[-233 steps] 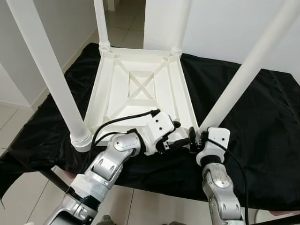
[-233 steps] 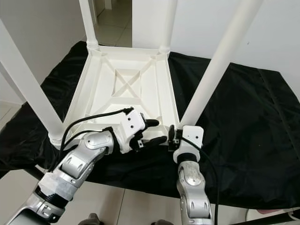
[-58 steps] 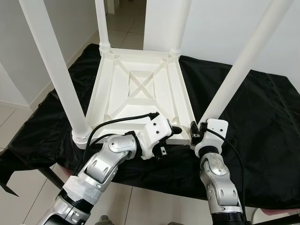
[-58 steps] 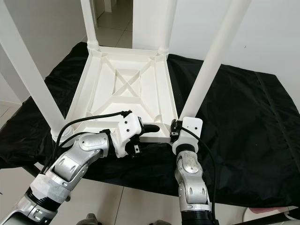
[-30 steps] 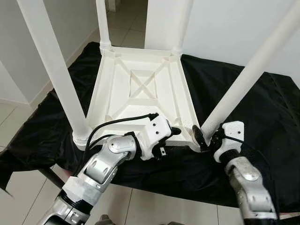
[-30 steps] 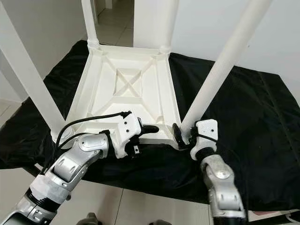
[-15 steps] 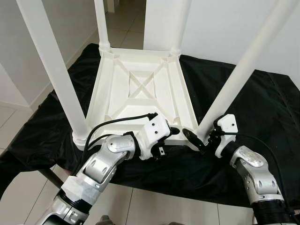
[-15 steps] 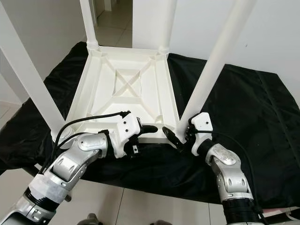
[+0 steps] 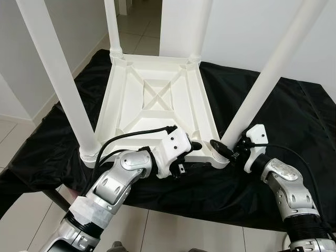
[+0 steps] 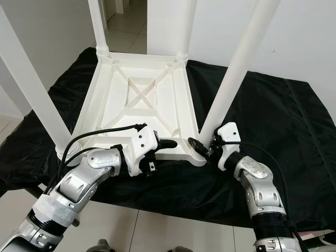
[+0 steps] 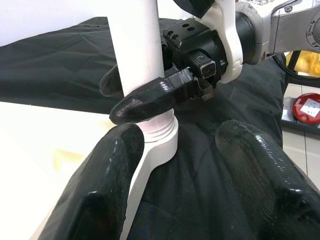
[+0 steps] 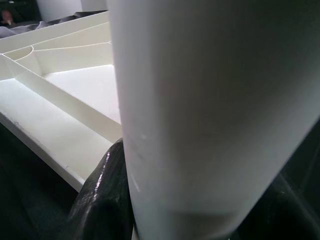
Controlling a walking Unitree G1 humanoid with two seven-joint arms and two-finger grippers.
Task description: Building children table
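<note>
Table, four legs, two tools

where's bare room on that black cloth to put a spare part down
Bare black cloth lies right of the upturned white table. It's crowded at the near right leg, where the right end effector and left end effector sit.

A low surface draped in a black cloth is carrying everything here, the cloth hanging over its edges toward the tiled floor. A white plastic children's table is lying upside down directly on the cloth, its ribbed underside facing up and its four legs standing upward from the corners. The cloth is wrinkling around it.
</note>
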